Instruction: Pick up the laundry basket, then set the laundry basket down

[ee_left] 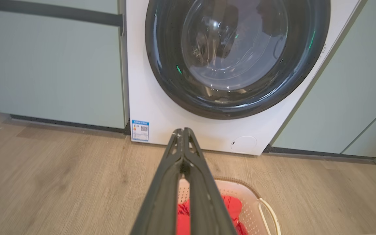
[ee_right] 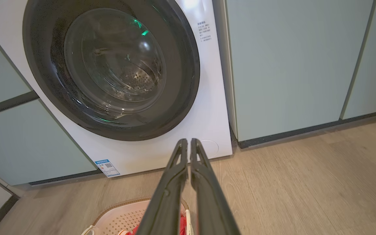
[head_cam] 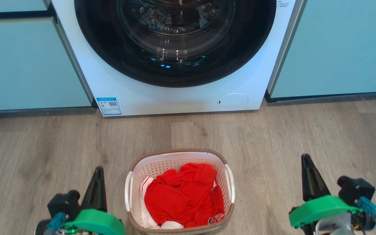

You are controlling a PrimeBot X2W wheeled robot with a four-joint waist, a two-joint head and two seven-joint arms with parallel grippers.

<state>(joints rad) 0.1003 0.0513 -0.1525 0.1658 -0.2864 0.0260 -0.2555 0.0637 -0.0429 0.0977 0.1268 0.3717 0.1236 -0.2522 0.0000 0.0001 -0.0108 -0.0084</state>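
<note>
Washing machine [head_cam: 178,98] behind the laundry basket [head_cam: 178,152] on wood floor [head_cam: 44,147].
White perforated walls, brown rim, red clothes [head_cam: 181,192] inside; left gripper [ee_left: 183,130] and right gripper [ee_right: 188,141] clenched empty either side.

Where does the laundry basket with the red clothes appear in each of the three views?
Head view: the laundry basket is at bottom centre, in front of the washing machine.
Left wrist view: the laundry basket is at the bottom edge, just right of centre, cut off by the frame.
Right wrist view: the laundry basket is at the bottom edge, left of centre, also cut off.
Shared landmark: the blue label at the washing machine's lower left corner.
</note>
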